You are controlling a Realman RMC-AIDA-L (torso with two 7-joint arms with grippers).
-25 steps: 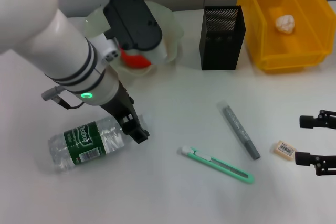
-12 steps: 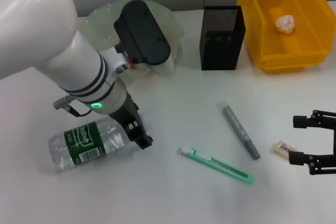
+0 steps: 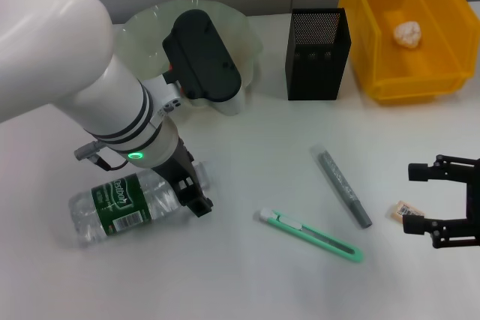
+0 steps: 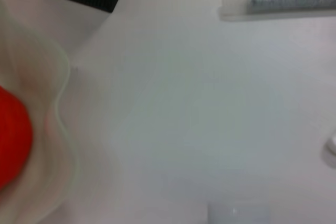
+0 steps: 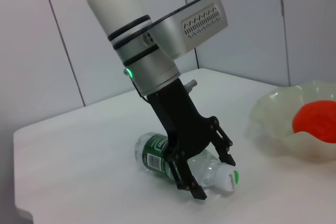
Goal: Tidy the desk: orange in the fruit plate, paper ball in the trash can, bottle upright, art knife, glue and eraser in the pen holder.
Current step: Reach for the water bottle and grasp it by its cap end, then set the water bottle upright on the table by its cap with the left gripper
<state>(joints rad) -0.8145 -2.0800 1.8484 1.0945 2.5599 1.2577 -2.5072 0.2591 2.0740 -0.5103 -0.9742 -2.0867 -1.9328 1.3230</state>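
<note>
A clear bottle (image 3: 120, 204) with a green label lies on its side at the front left. My left gripper (image 3: 193, 191) is open, its fingers either side of the bottle's neck; the right wrist view shows this gripper (image 5: 210, 169) and the bottle (image 5: 157, 153). The orange (image 5: 315, 118) lies in the pale fruit plate (image 3: 146, 28). The paper ball (image 3: 407, 33) lies in the yellow bin (image 3: 375, 50). My right gripper (image 3: 418, 198) is open above the eraser (image 3: 402, 209). The grey glue stick (image 3: 343, 187) and green art knife (image 3: 311, 235) lie mid-table. The black mesh pen holder (image 3: 316, 54) stands behind.
The left arm's bulky wrist (image 3: 202, 58) hangs over the plate's front edge and hides most of the orange in the head view. The pen holder stands between the plate and the yellow bin.
My right gripper has moved left until its fingers are above the eraser. My left gripper has shifted slightly at the bottle's neck. The bottle still lies flat.
</note>
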